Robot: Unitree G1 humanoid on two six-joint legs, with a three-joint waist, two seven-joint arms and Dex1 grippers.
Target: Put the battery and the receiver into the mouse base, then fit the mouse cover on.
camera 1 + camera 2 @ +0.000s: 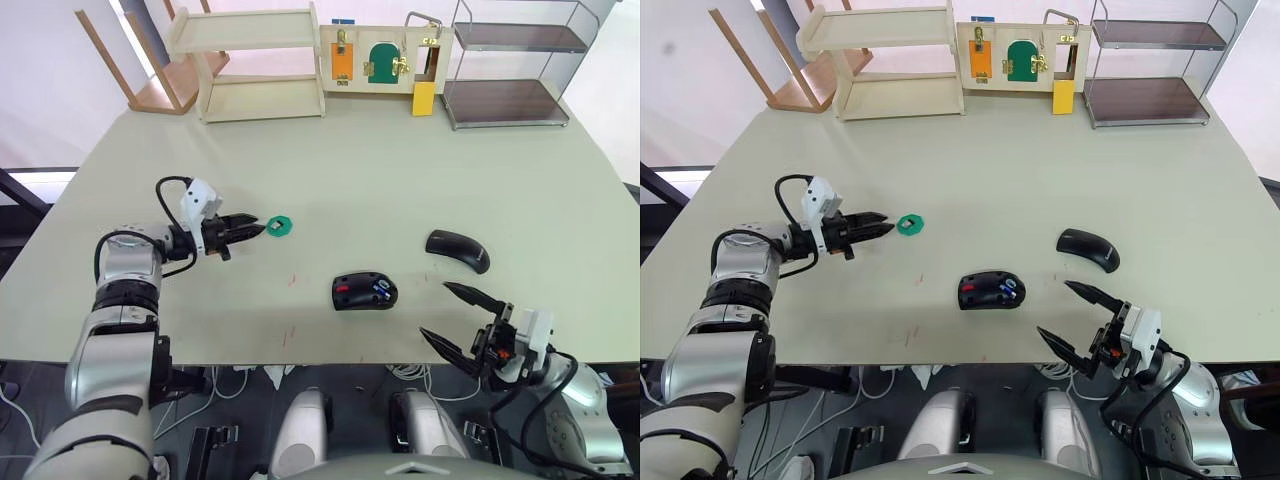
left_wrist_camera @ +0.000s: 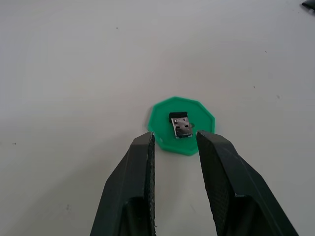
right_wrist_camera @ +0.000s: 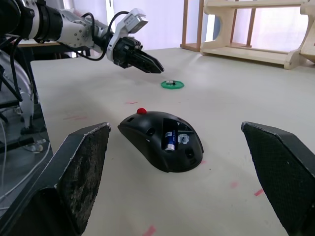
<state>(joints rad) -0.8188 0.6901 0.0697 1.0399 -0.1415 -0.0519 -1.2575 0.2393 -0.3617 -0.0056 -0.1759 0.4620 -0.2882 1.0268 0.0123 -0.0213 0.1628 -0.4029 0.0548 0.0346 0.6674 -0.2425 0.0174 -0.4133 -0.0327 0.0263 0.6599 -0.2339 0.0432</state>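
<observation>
The black mouse base [image 1: 365,291] lies at the table's front centre, with the blue battery [image 1: 381,290] seated in its hollow and a red part at its left end. To its right lies the glossy mouse cover [image 1: 457,250]. A small metal receiver [image 2: 180,125] rests on a green disc [image 1: 280,226] left of centre. My left gripper [image 1: 255,231] is open by a narrow gap, with its tips just short of the disc and nothing between them. My right gripper [image 1: 435,309] hangs wide open and empty near the front edge, to the right of the base and in front of the cover.
A wooden shelf [image 1: 260,65], a board of latches and small doors [image 1: 385,58] and a wire rack [image 1: 510,65] line the table's far edge. A wooden frame [image 1: 150,70] stands beyond the far left corner.
</observation>
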